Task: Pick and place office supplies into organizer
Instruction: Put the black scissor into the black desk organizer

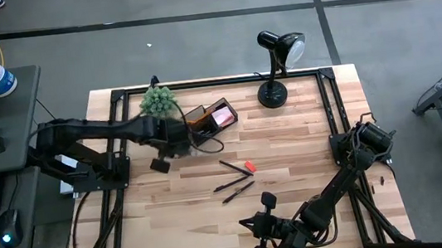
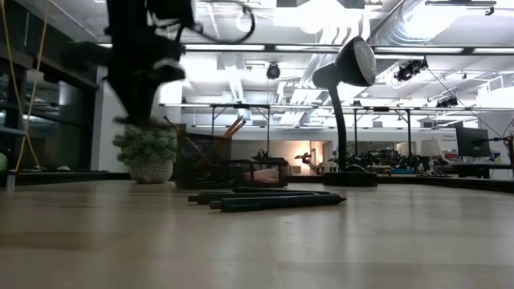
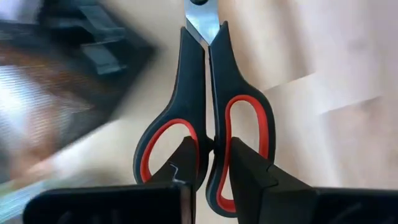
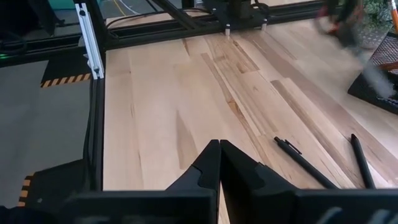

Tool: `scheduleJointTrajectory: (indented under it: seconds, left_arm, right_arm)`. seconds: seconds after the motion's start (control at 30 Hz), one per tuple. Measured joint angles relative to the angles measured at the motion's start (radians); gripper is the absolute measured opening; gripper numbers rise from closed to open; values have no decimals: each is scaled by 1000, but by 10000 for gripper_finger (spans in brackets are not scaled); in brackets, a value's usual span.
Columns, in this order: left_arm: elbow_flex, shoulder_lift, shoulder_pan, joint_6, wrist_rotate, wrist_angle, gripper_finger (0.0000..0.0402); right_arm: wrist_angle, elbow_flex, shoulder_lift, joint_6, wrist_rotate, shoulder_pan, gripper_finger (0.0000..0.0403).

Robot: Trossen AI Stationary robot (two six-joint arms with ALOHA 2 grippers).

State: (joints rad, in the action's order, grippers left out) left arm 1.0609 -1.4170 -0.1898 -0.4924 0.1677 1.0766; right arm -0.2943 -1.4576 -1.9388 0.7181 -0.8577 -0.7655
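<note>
Left gripper [image 3: 211, 165]: clamped on the scissors [image 3: 208, 112] where the handle loops meet, left of centre in the high view beside the organizer [image 1: 210, 117].
Handling: stiff, blade-heavy, may swing; a hold nearer the pivot looks steadier.
Right gripper [image 4: 219, 163]: fingers together, idle, lower centre.
Surface: pale wood table [image 1: 290, 145], pens [image 1: 237, 187] mid-table.
Room: open workshop.

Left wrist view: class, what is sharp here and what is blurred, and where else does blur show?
Left wrist view: scissors sharp in the left end effector, background streaked. Right wrist view: far corner smeared. Low view: lamp backlit, dark.
</note>
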Motion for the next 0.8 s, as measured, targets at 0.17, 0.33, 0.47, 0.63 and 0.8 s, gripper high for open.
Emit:
scheduleJointTrajectory:
  seconds: [0.17, 0.33, 0.47, 0.63, 0.8]
  left_arm:
    - [172, 1, -6, -87, 274, 136, 42]
    - [274, 1, -77, -156, 443, 224, 43]
    - [290, -2, -147, -219, 499, 276, 44]
    - [290, -27, -180, -271, 577, 318, 44]
    - [290, -67, -173, -325, 704, 315, 44]
  right_arm:
    - [0, 0, 0, -18, -3, 0, 4]
    - [0, 0, 0, -42, -3, -1, 3]
    - [0, 0, 0, -46, -4, 0, 6]
    - [0, 0, 0, -46, -4, 0, 1]
    - [-1, 0, 0, -49, -11, 1, 4]
